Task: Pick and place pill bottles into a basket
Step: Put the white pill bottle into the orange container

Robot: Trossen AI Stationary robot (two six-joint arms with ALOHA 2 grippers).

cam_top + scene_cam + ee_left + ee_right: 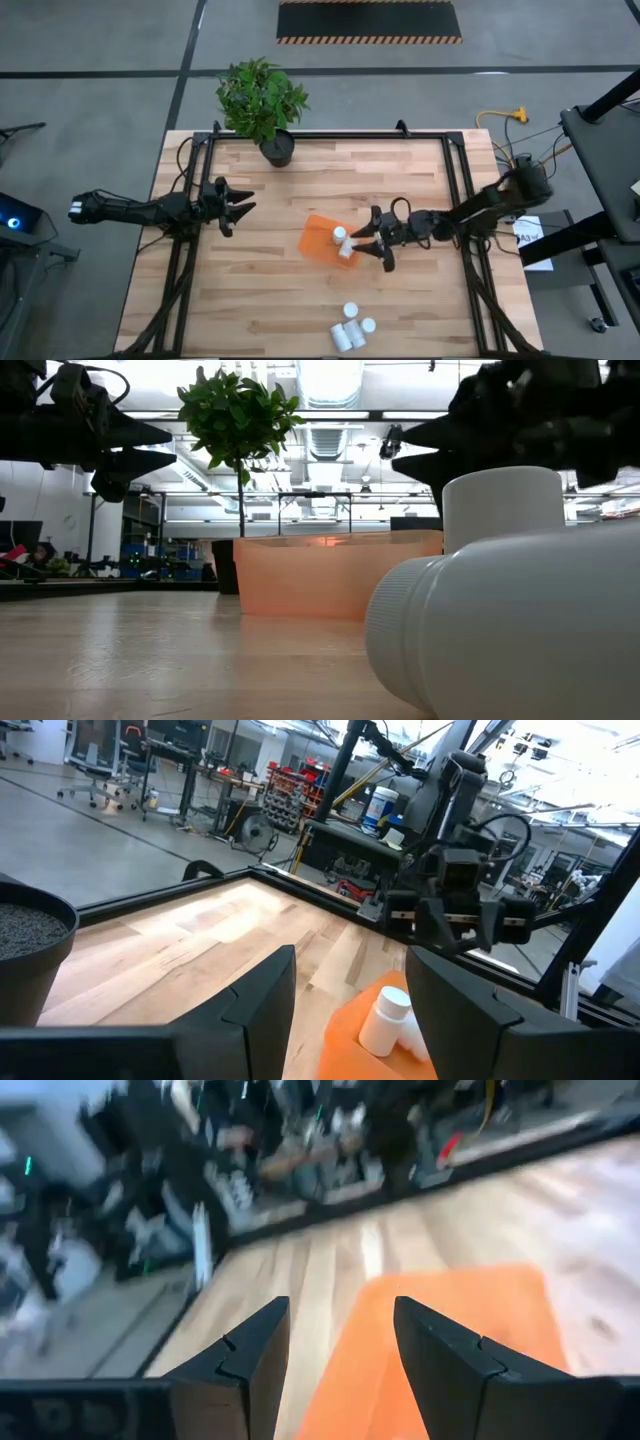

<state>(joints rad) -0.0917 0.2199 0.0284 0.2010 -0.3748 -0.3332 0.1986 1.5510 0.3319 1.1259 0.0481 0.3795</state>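
Translucent orange plastic basket (pixel 322 238) sits mid-table holding what appear to be two small white capped pill bottles (pixel 342 240). Four more bottles (pixel 351 327) cluster near the table's front edge. Right gripper (pixel 369 239) hovers beside the basket, fingers spread, empty. Left gripper (pixel 240 205) waits left, spread.

Even overhead light; ceiling glare in low view; right wrist view motion-blurred.
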